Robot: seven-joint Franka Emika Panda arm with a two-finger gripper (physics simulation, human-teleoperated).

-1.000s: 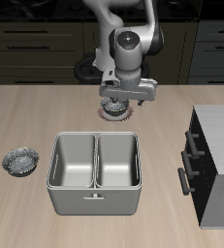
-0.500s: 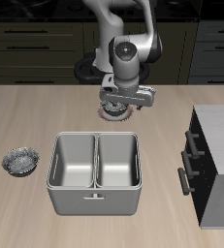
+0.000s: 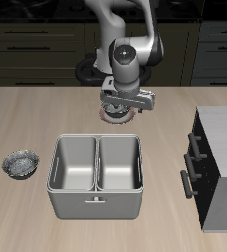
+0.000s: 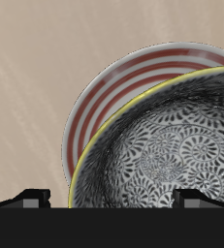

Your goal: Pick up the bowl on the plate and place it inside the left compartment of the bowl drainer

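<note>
The small round shallow bowl (image 4: 167, 145), mottled silvery-grey with a fine swirling pattern and a thin yellowish rim, sits on the flat round plate (image 4: 109, 92) with reddish-brown rings. Both are at the back of the pale wooden table (image 3: 36, 118), behind the large grey metal bowl drainer (image 3: 95, 202) with its 2 deep wells. The gripper (image 3: 121, 106) hangs low right over the bowl. In the wrist view 2 dark fingers (image 4: 31, 199) stand well apart with the bowl's interior between them, so the fingers look spread and hold nothing.

The bowl looks rigid, thin-walled and glossy, probably light but slick and likely to skate on the plate if nudged sideways. The best hold seems to be a pinch across the rim wall, 1 finger inside and 1 outside, set deep enough that the curved side cannot squirt out. A firm but steady squeeze suits it.

A second, identical grey bowl (image 3: 21, 163) lies beside the drainer, and a dark cabinet with bar handles (image 3: 211, 167) stands at the table's other end.
</note>
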